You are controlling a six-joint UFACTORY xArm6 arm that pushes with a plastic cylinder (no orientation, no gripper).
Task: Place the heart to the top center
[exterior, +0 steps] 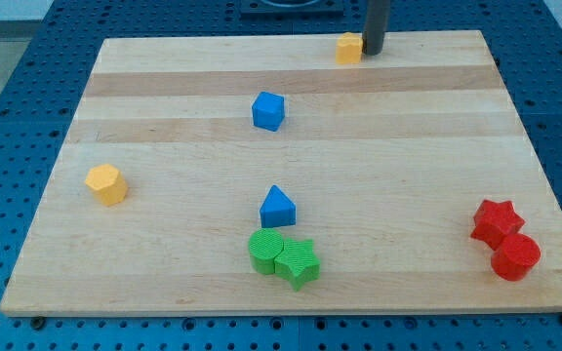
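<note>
My tip (373,52) beside yellow block (348,48)

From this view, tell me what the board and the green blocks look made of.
Board: looks like pale wood, matte, with lengthwise plank seams and grain showing. Green round block and green star-like block: probably plastic, perhaps 3D-printed, since faint ridged lines show on top; I can't be sure.

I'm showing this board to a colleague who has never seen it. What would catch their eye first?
Probably my tip at the view's top centre, touching the right side of a small yellow block. Next, the two tight pairs at the bottom: green blocks in the middle, red star and red cylinder at the right.
</note>
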